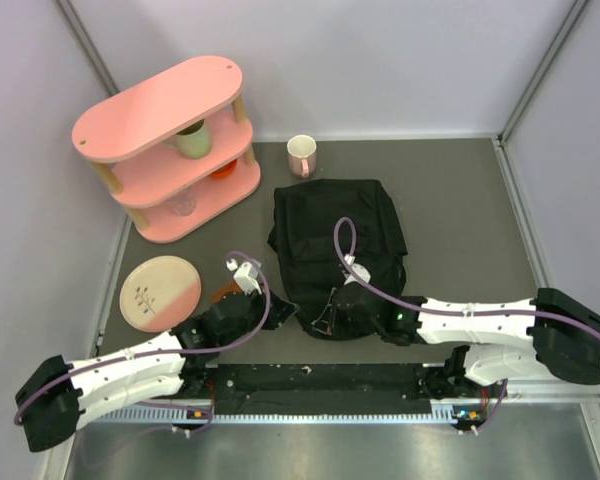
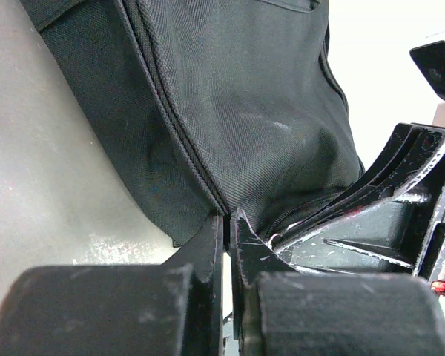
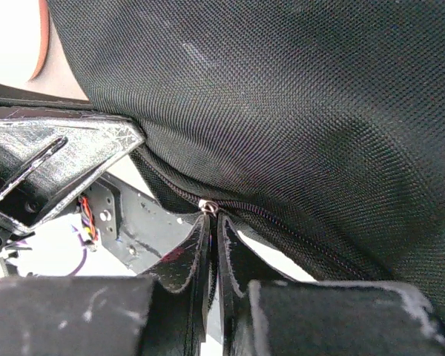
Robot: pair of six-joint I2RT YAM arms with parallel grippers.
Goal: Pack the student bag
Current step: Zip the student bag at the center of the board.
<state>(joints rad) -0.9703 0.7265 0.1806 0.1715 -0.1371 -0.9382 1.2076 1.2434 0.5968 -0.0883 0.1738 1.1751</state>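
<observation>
From above, the student bag [image 1: 335,235] lay flat at the middle of the grey table [image 1: 450,200], just ahead of both arms. A pink shelf [image 1: 170,120] stood at ten o'clock from it, a pale mug [image 1: 301,155] sat just beyond its far edge at eleven o'clock, and a pink and cream plate [image 1: 160,292] lay at eight o'clock. The left gripper [image 1: 282,313] met the bag's near corner at seven o'clock. The right gripper [image 1: 329,317] was at the near edge at six o'clock.

In the left wrist view, the bag [image 2: 237,111] filled the frame from eleven to two o'clock. The left gripper [image 2: 227,216] had its fingers pressed almost together, with only a thin slit between them. The tips touched the seam at the bag's lower edge. Whether cloth was nipped between them could not be told.

In the right wrist view, the bag's [image 3: 297,96] black weave hung overhead, a zip line running below it toward four o'clock. The right gripper [image 3: 210,215] was pressed together, its tips pinching the small metal zip pull [image 3: 205,205].
</observation>
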